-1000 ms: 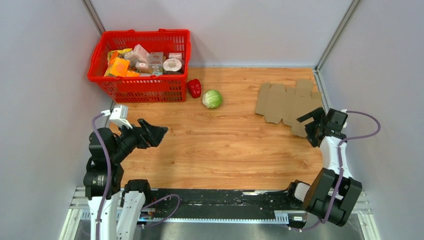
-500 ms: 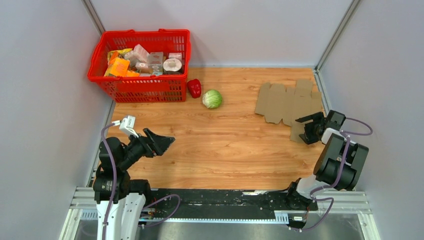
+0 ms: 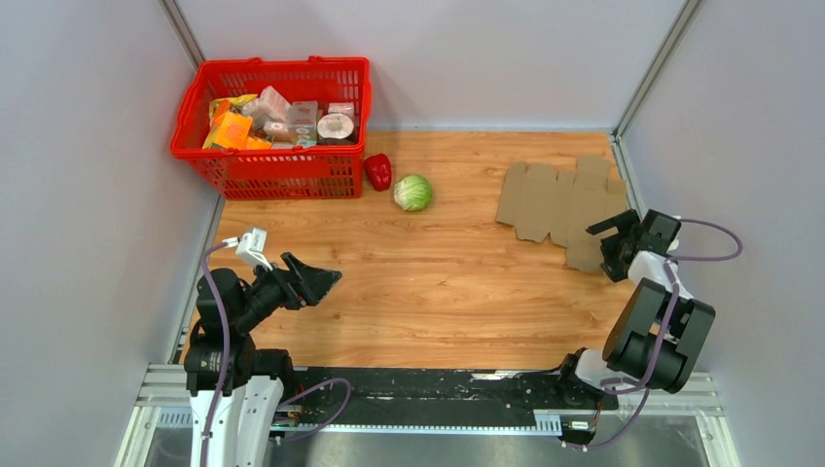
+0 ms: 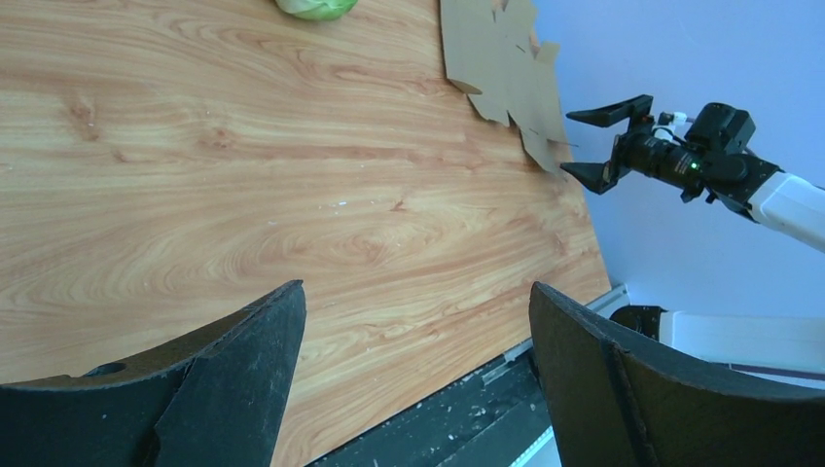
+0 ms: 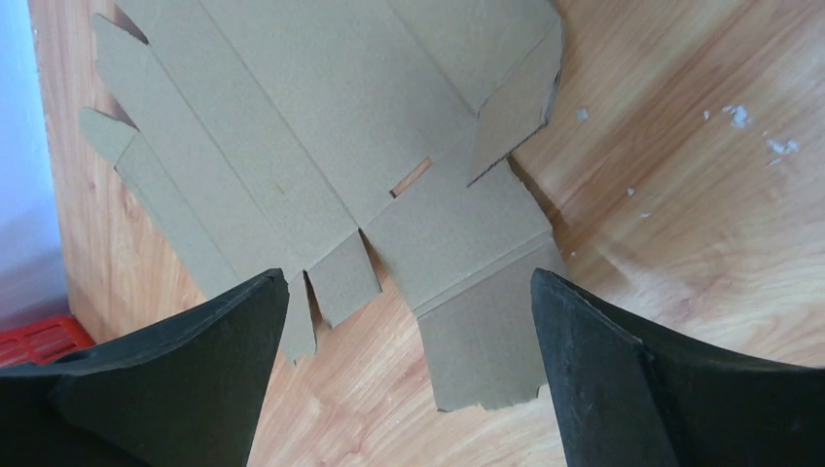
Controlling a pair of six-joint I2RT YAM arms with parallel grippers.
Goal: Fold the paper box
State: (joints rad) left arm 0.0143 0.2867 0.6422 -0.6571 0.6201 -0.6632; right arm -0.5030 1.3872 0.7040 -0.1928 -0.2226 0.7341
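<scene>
The paper box (image 3: 556,202) lies flat and unfolded on the wooden table at the far right, brown cardboard with flaps and creases. It also shows in the right wrist view (image 5: 389,165) and in the left wrist view (image 4: 501,68). My right gripper (image 3: 611,243) is open and empty, hovering at the box's near right flap (image 5: 486,341). My left gripper (image 3: 321,279) is open and empty, over the table's near left, far from the box.
A red mesh basket (image 3: 282,170) with several printed packages stands at the back left. A red pepper (image 3: 377,171) and a green cabbage (image 3: 412,192) lie beside it. Grey walls close in both sides; the right wall is close to the right arm.
My left arm has lowered and shifted slightly toward the near right. My right arm has folded, and its gripper shifted slightly along the box's near right edge.
</scene>
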